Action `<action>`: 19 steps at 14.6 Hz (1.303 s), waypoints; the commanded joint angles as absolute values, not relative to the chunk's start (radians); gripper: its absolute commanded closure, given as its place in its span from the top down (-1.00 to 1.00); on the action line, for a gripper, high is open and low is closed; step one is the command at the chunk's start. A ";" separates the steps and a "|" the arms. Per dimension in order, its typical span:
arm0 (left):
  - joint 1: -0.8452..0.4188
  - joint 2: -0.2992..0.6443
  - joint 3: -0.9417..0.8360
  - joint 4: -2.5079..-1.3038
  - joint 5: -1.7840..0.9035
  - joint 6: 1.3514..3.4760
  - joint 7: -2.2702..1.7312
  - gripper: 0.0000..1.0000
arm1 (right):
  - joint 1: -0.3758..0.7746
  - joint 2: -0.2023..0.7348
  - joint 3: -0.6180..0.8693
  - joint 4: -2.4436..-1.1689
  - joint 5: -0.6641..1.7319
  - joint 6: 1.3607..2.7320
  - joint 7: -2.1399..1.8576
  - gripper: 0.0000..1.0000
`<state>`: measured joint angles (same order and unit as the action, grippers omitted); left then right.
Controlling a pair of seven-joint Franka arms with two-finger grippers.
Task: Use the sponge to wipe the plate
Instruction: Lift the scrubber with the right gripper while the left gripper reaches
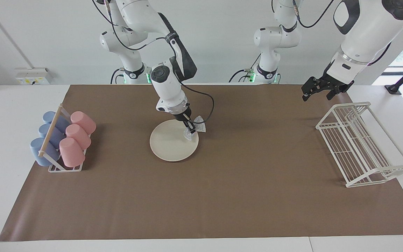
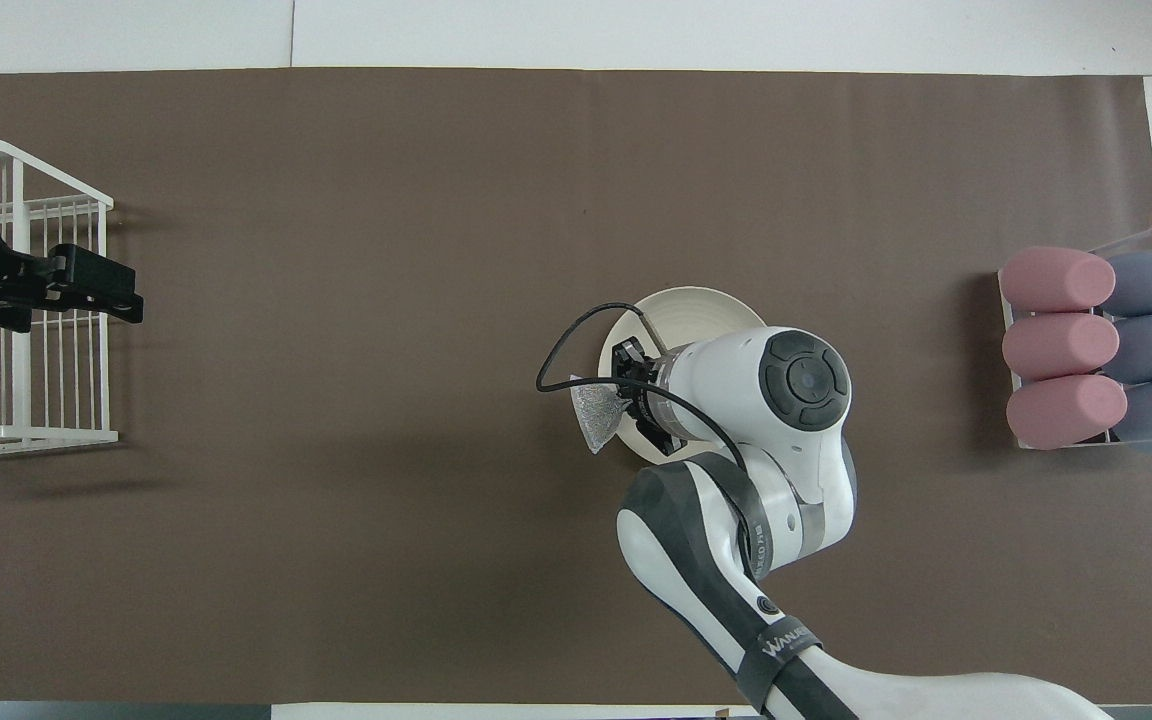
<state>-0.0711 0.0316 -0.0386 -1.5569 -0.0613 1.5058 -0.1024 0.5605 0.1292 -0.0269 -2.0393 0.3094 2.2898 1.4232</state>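
The cream-white plate (image 1: 171, 144) lies flat on the brown mat near the middle of the table; in the overhead view its rim (image 2: 696, 300) shows past the arm. My right gripper (image 1: 189, 126) is shut on the silvery-grey sponge (image 1: 195, 128) and holds it in the air above the plate's edge toward the left arm's end. In the overhead view the sponge (image 2: 597, 412) hangs past the plate's rim below the right gripper (image 2: 631, 400). My left gripper (image 1: 318, 89) waits in the air over the white wire rack, holding nothing; it also shows in the overhead view (image 2: 86, 285).
A white wire dish rack (image 1: 359, 145) stands at the left arm's end of the mat (image 2: 31, 320). A cup holder with pink and blue cups (image 1: 63, 140) stands at the right arm's end (image 2: 1101, 345).
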 commanded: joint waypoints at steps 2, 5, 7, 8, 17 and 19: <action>-0.005 -0.003 -0.031 -1.615 -0.249 1.526 -0.098 1.00 | 0.572 0.109 -0.015 -1.757 0.112 1.944 1.633 -1.00; 0.060 -0.063 -0.031 -1.747 -0.528 1.575 -0.054 1.00 | 0.572 0.100 0.001 -1.651 0.115 1.843 1.730 -1.00; 0.069 -0.115 -0.031 -1.869 -0.688 1.629 -0.029 1.00 | 0.571 0.077 0.026 -1.618 0.136 1.803 1.848 -1.00; 0.064 -0.132 -0.032 -1.919 -0.760 1.647 -0.012 1.00 | 0.569 0.075 0.026 -1.627 0.152 1.807 1.862 -1.00; -0.049 -0.164 -0.035 -2.144 -1.296 1.687 0.279 1.00 | 0.560 0.103 0.026 -1.658 0.153 1.939 1.896 -1.00; -0.141 -0.160 -0.040 -2.154 -1.339 1.788 0.321 1.00 | 0.563 0.107 0.026 -1.661 0.155 1.947 1.902 -1.00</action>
